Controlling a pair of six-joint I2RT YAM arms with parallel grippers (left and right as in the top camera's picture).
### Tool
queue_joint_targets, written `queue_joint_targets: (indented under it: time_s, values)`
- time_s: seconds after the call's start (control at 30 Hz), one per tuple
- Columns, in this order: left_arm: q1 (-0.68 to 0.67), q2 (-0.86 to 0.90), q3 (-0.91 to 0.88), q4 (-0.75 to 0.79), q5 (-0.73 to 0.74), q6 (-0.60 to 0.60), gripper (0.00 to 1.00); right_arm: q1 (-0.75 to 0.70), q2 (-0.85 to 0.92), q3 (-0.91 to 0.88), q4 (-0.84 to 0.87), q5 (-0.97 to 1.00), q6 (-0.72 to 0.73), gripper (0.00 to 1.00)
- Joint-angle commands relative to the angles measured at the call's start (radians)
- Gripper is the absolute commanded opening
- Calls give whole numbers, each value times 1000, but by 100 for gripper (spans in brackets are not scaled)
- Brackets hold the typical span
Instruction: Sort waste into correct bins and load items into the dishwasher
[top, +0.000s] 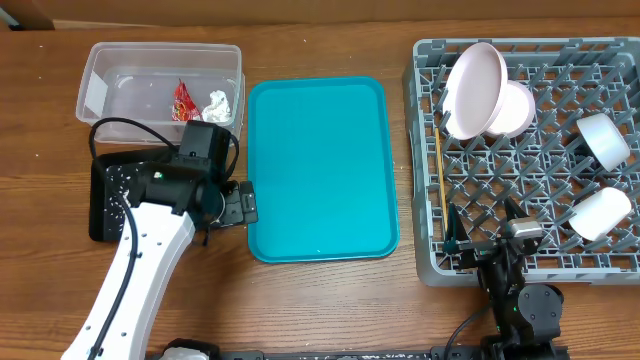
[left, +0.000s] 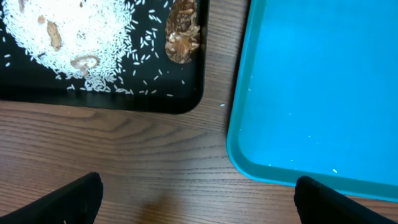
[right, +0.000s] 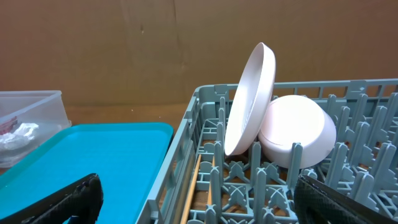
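Note:
The clear tub (top: 100, 62) holds the red wrapper (top: 183, 100) and the white tissue (top: 217, 104). The black tray (left: 124, 99) holds rice grains (left: 74, 37) and a brown scrap (left: 182, 31). My left gripper (left: 196, 205) is open and empty over bare wood between the black tray and the teal tray; overhead it shows at the teal tray's left edge (top: 243, 203). The grey dish rack (top: 530, 262) holds the white plate (right: 252, 99), a bowl (right: 297, 127), two more white cups or bowls (top: 605, 138) and the chopsticks (right: 193, 186). My right gripper (right: 199, 205) is open and empty over the rack's front left corner.
The teal serving tray (top: 320, 165) lies bare between the bins and the rack. My left arm (top: 140, 270) covers most of the black tray (top: 100, 205) in the overhead view. A cable (top: 120, 128) loops over the tub's front edge.

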Motion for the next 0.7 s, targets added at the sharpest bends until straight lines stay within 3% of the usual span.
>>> queue_joint_targets:
  time_s: [0.0, 0.67]
  values:
    - [-6, 34, -5, 3, -13, -17, 100, 6, -9, -10, 6, -12, 6, 100]
    - [-6, 34, -5, 7, -13, -17, 100, 6, -9, -10, 6, -12, 6, 100]
